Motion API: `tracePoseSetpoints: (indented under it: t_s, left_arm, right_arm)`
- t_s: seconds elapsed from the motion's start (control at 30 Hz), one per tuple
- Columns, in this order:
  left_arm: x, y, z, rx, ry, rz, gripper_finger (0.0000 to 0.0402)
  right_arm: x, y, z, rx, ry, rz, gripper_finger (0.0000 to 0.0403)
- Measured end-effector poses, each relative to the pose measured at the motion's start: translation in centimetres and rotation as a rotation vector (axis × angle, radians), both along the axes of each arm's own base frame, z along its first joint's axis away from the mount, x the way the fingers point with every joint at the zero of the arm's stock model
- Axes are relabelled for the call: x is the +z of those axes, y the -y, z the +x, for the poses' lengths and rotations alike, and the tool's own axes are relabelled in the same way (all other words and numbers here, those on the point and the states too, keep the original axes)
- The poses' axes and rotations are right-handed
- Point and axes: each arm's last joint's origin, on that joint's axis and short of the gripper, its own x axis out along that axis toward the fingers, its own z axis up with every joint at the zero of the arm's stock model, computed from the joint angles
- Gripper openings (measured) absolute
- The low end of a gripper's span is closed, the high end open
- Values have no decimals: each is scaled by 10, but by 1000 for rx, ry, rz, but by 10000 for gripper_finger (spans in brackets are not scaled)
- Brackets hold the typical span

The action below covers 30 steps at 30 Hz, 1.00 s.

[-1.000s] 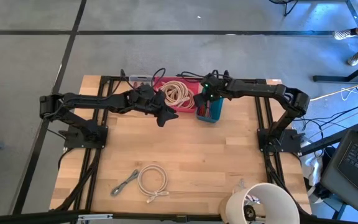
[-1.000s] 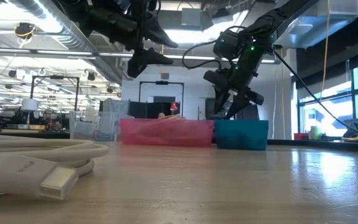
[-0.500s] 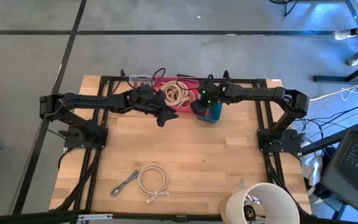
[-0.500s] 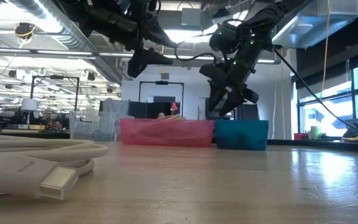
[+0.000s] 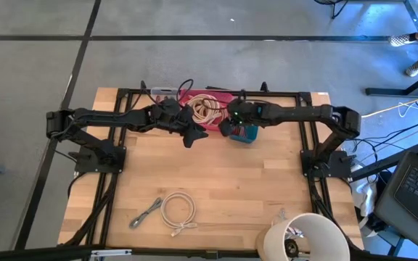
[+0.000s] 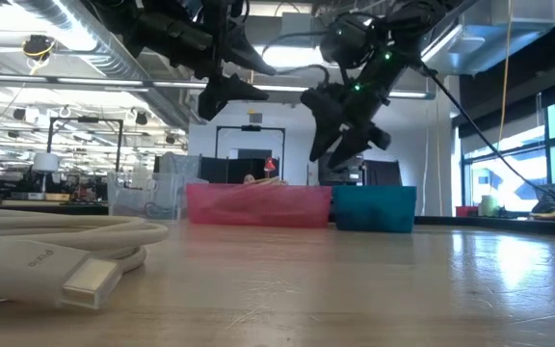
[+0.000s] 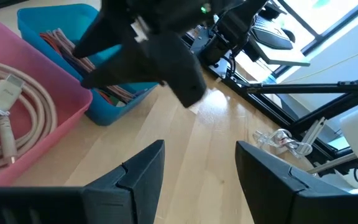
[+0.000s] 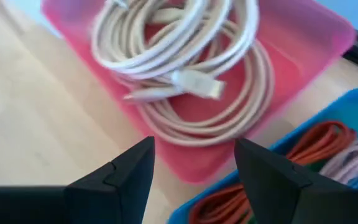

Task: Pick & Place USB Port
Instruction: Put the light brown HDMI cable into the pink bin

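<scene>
USB cable coiled on wooden table; right gripper spread, empty; left gripper likewise.

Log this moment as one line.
left gripper: open, empty, beside pink bin | right gripper: open, empty, above bins | blue bin: cables inside

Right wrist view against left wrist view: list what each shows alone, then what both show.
Only the right wrist view shows the whole bundle of white cables coiled in the pink bin. Only the left wrist view shows the right arm from outside, the table's far edge and the black frame beyond. Both show the pink bin, the blue bin holding coloured cables, the wooden table, and open, empty jaws.
</scene>
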Motion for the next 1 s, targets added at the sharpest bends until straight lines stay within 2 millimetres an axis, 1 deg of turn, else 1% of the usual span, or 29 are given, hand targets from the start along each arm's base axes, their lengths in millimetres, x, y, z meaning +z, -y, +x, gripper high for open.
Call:
tracePoseSetpoints:
  t_s: [0.07,0.17,0.3,0.4,0.5,0.6,0.7,0.9,1.0]
  left_arm:
    - [0,0,0,0,0,0,189]
    - [0,0,0,-4,0,10,189]
    - [0,0,0,-10,-1,44,189]
    - [0,0,0,-13,-1,51,189]
    - [0,0,0,-26,1,47,189]
    - [0,0,0,-26,0,58,189]
    - [0,0,0,-21,-2,80,189]
    - [-1,-1,0,-24,-13,121,189]
    - [-10,2,-4,-32,-116,85,189]
  right_arm:
    - [4,-8,3,28,20,-11,223]
    - [14,-23,6,77,74,-46,223]
    - [37,-45,7,142,189,-72,223]
    - [60,-63,-1,190,267,-74,223]
    - [81,-82,-13,276,348,-41,223]
    - [98,-97,-25,322,400,-20,223]
    - [104,-106,-33,358,396,-15,223]
    - [105,-118,-35,445,380,-65,223]
    - [106,-118,-36,440,387,-57,223]
